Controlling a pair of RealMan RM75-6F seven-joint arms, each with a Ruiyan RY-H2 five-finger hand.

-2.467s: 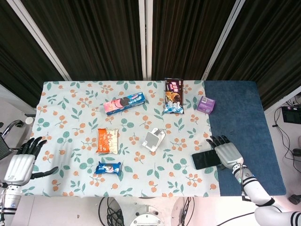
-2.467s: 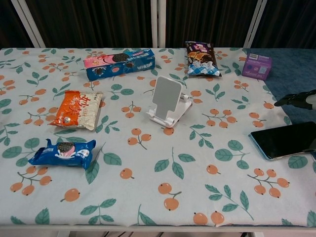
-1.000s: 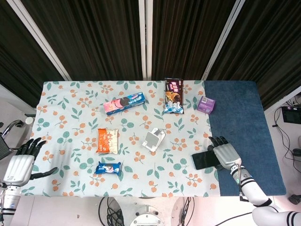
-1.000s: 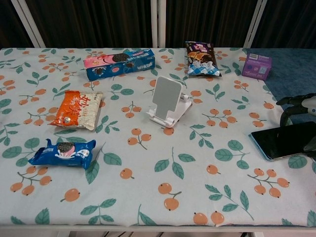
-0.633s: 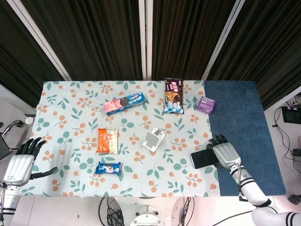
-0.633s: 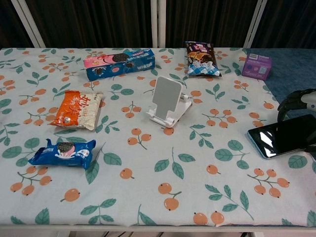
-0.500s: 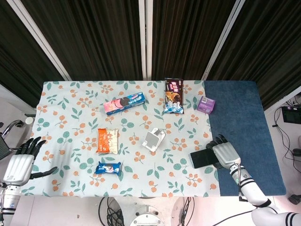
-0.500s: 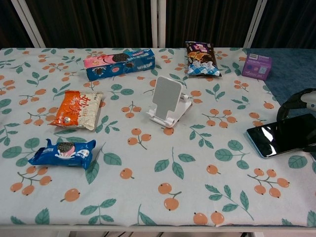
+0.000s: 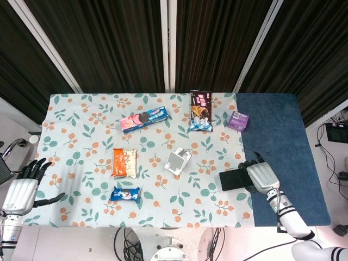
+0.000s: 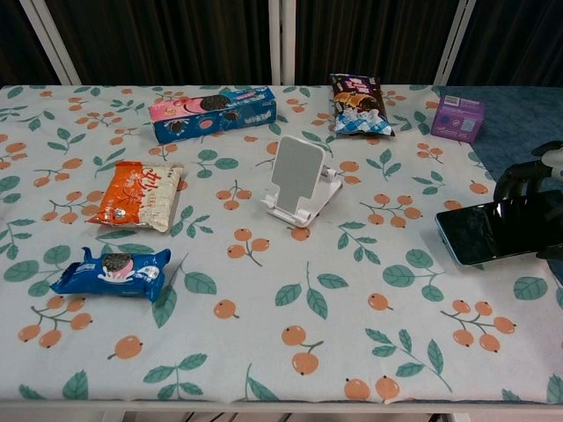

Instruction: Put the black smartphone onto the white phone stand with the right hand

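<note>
White phone stand (image 9: 176,161) sits mid-table, tilted back, well left of the black smartphone (image 9: 234,179), which the right hand (image 9: 259,176) grasps by its right end, long axis pointing stand-ward. Left hand (image 9: 20,191) hangs released, far off.

Both hands have shiny silver backs and thin black fingers (image 9: 253,160). The right hand (image 9: 260,176) sits on a white arm with dark rings at the wrist. The left hand (image 9: 20,191) looks the same, silver with black fingers.

Bright, even light – soft shadows, sharp focus, dark backdrop
</note>
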